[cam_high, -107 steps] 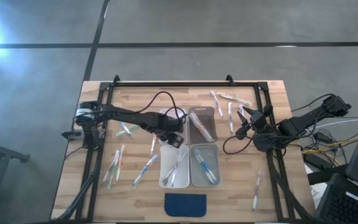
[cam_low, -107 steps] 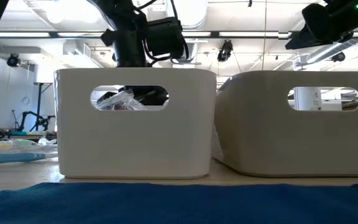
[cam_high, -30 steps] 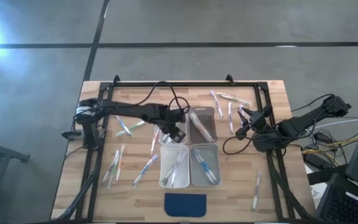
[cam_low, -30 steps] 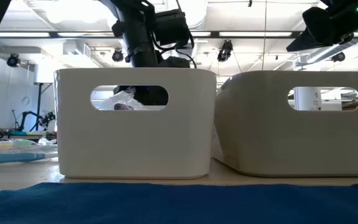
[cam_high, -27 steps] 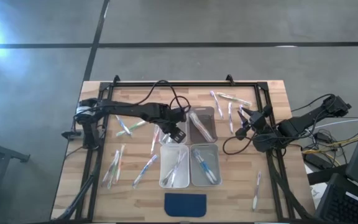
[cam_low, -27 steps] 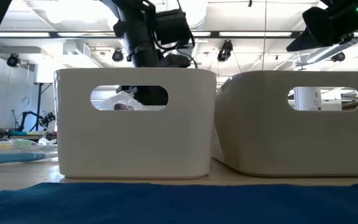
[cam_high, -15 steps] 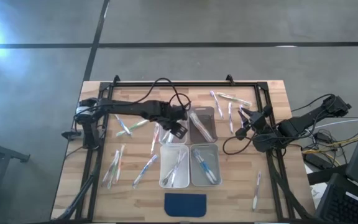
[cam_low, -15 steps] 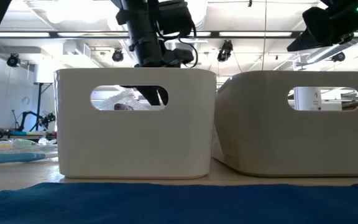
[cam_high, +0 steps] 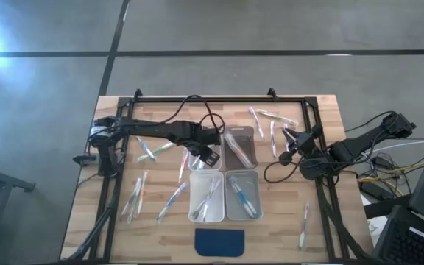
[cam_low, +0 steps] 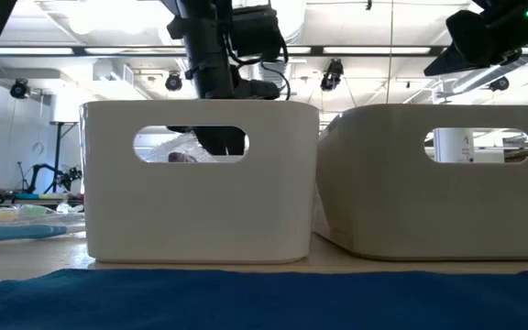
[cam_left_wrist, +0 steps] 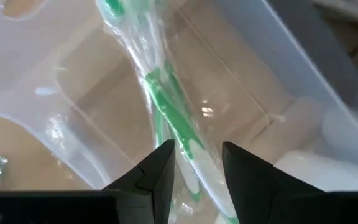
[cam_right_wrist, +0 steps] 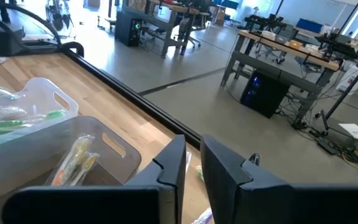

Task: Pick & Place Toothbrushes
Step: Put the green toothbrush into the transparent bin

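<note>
Since a moment ago, the left hand (cam_high: pixel 209 154) has risen and shifted above the rear-left clear bin (cam_high: pixel 197 141). High view: the right hand (cam_high: pixel 288 140) hovers near loose toothbrushes (cam_high: pixel 274 136) on the tabletop (cam_high: pixel 153 228). Left wrist view: part-open fingers (cam_left_wrist: pixel 159 171) straddle a green wrapped toothbrush (cam_left_wrist: pixel 166 118) in the bin. Right wrist view: fingers (cam_right_wrist: pixel 173 163) nearly closed, holding nothing.
</note>
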You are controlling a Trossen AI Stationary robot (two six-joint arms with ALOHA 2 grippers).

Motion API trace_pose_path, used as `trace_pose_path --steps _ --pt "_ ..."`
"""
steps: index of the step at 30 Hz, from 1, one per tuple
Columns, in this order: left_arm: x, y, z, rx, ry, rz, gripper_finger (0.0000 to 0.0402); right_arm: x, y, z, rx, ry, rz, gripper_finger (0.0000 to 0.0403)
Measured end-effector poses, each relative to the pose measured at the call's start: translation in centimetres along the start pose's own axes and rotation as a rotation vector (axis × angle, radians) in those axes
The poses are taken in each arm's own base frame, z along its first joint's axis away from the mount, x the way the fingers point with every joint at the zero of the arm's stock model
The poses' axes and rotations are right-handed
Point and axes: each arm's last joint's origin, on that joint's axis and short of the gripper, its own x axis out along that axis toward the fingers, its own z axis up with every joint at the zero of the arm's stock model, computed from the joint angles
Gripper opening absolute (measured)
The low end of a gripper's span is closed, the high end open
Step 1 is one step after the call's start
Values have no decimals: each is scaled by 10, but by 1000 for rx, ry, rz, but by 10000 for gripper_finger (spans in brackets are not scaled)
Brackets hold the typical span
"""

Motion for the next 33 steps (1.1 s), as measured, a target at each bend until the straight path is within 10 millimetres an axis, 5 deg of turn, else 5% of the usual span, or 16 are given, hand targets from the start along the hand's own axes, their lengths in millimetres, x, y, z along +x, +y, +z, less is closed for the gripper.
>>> trace_pose_path --steps 6,17,33 --pt "6 7 -1 22 80 -52 144 0 0 0 1 0 0 64" --pt "9 9 1 -3 105 -114 222 0 0 0 4 -1 1 98" --pt "27 13 -6 -73 74 -120 192 0 0 0 3 -1 0 125"
